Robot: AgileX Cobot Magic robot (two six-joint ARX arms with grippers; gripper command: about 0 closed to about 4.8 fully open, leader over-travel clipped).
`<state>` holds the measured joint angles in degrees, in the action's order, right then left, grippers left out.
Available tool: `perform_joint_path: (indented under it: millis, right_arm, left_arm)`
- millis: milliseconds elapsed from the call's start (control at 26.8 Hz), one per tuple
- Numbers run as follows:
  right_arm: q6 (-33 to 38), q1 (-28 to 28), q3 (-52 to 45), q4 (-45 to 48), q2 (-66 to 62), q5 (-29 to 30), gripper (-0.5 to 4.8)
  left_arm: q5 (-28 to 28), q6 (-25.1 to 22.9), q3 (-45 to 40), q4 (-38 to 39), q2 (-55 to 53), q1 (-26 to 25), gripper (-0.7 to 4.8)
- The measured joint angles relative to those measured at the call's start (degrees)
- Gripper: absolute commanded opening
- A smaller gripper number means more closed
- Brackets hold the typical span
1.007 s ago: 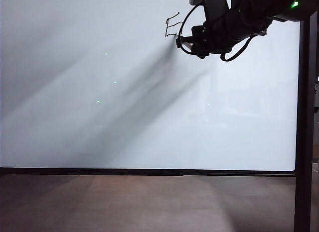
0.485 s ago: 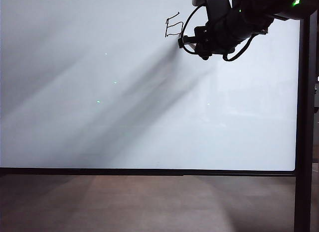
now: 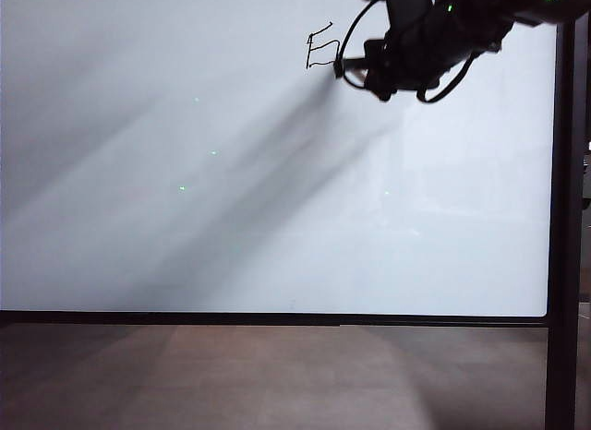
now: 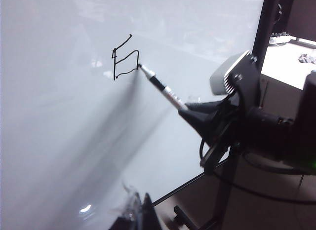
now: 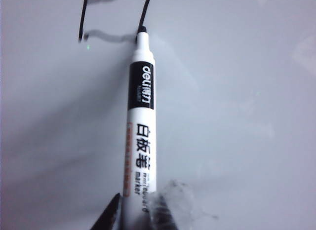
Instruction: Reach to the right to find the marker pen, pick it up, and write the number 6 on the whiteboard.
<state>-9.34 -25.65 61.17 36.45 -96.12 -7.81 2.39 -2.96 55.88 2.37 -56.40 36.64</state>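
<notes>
White board [image 4: 59,141] carries the unfinished 6 [image 4: 124,59] near its upper edge. The right pincer [image 5: 134,210] is pinching the pen [image 5: 140,116], whose long axis points from the pincer to the 6, tip touching the loop's right stroke. The left pincer [image 4: 140,215] is far from the 6; I cannot tell its state.

R end effector [image 3: 343,68] w/ marker pen [image 3: 338,67] rose slightly on whiteboard [image 3: 277,190] and shifted a bit right vs earlier frames. Pen tip went right along lower stroke of number 6 [image 3: 320,49] to figure's lower right corner. Lower stroke extended there, closing bottom of lower loop. R arm's cable loops rode up too.
</notes>
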Motion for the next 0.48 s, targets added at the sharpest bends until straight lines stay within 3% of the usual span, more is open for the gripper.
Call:
perform_joint_path:
  millis: [485]
  right_arm:
    - [0.1,0.0,0.0,-5.3,13.8,1.4,0.31]
  left_arm:
    - [0.2,0.0,0.0,-0.3,0.0,0.0,-0.05]
